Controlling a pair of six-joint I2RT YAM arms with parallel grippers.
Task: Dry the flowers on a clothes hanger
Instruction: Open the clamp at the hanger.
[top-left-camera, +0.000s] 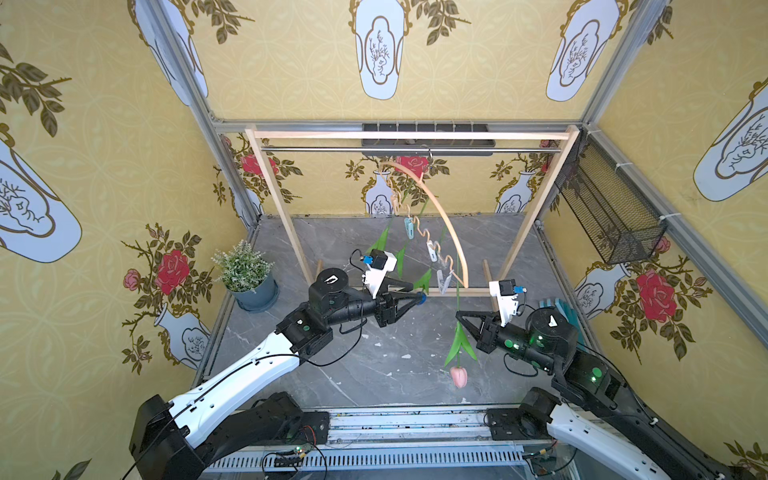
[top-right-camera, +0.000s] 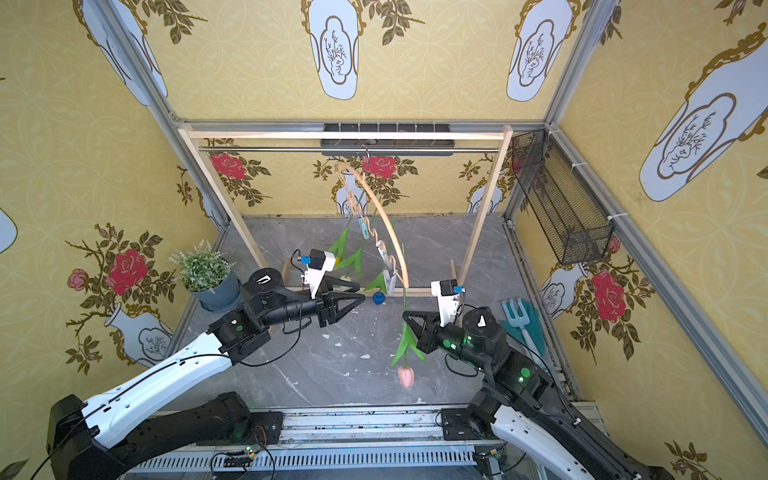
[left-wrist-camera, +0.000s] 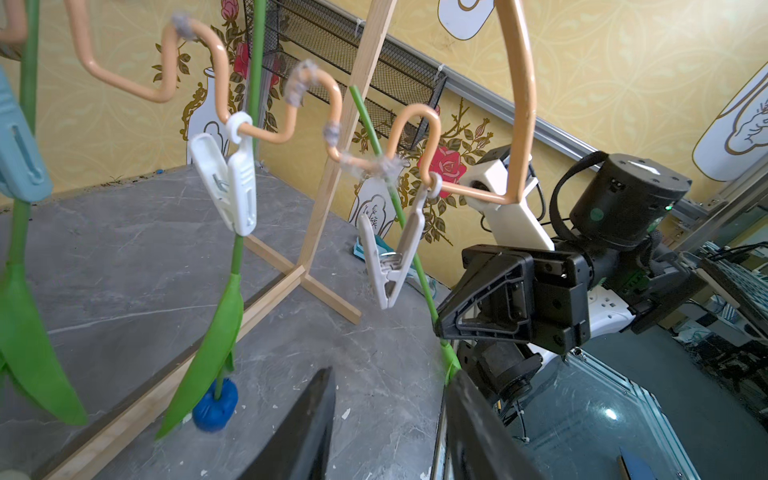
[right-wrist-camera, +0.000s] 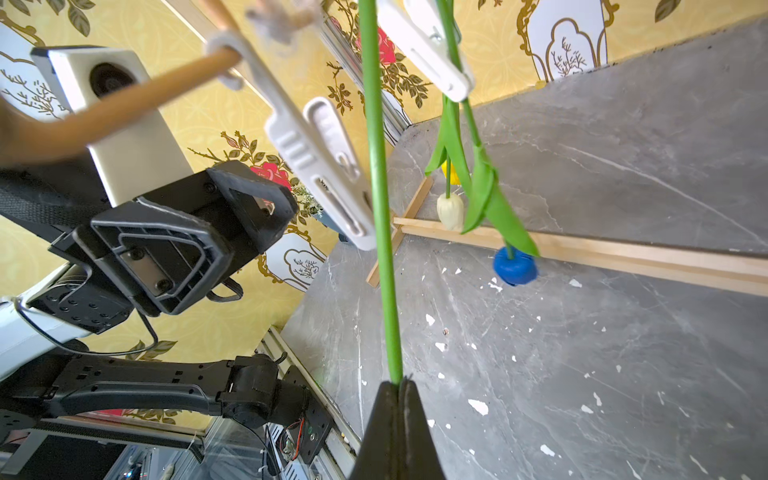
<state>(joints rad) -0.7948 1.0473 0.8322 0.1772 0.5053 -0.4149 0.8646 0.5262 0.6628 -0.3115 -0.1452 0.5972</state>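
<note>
In both top views: a grey marble floor (top-left-camera: 365, 374) flecked white, yellow rose wallpaper (top-left-camera: 291, 75) around; hanger (top-left-camera: 448, 222) tilted, hooked on the rack (top-left-camera: 407, 135), pink tulip (top-left-camera: 459, 376) dangling head-down. Left wrist view: left gripper (left-wrist-camera: 390, 386), jaws partly apart, empty, near a clip (left-wrist-camera: 392, 257). Right wrist view: right gripper (right-wrist-camera: 400, 388) clamped on the tulip's stem (right-wrist-camera: 382, 208), blue tulip (right-wrist-camera: 514, 268) and white tulip (right-wrist-camera: 450, 211) hanging behind.
</note>
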